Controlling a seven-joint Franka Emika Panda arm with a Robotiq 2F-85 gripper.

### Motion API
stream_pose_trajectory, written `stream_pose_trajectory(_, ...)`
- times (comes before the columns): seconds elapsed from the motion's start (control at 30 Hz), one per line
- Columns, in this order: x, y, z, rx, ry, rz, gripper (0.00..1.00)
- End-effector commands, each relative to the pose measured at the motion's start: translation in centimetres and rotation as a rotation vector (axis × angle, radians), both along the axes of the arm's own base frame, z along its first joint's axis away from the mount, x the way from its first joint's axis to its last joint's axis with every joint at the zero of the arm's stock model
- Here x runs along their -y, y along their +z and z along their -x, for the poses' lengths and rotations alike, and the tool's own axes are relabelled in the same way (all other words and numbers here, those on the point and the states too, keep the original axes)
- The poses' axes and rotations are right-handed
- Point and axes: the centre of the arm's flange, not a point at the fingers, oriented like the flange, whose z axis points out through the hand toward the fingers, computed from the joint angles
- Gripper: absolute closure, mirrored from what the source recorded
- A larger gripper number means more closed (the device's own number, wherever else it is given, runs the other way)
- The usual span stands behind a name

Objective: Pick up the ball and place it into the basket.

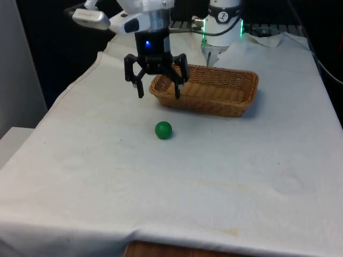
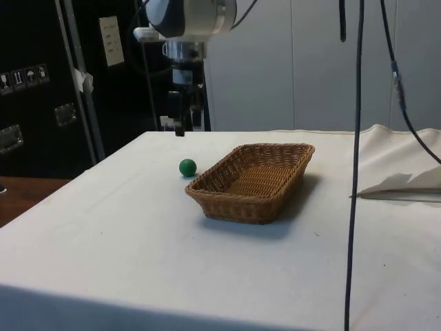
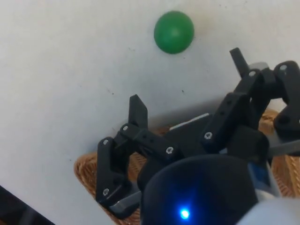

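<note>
1. Your hand (image 1: 158, 84) is spread wide with nothing in it, hanging above the near corner of the basket (image 1: 214, 85). Looks like it's lining up for the grab.
2. The ball (image 1: 163, 129) sits loose on the tabletop (image 1: 161, 182), just ahead of the hand and lower, near the basket but not touching.

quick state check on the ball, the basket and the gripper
ball: loose on the white cloth, outside the basket, not held
basket: upright on the cloth, nothing inside it
gripper: jaws open, holding nothing, up in the air above the cloth by the basket's end
</note>
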Motion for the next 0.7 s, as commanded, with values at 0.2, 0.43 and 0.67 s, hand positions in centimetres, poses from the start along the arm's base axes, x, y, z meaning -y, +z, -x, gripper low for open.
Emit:
stream_pose_trajectory(0.2, -0.1, -2.7, -0.1, 0.006, -0.010, -0.036, 0.00)
stream_pose_trajectory(0.43, -0.2, -4.6, -0.3, 0.004, -0.017, -0.052, 0.00)
stream_pose_trajectory(0.67, -1.1, -6.9, -0.5, 0.001, -0.031, -0.070, 0.00)
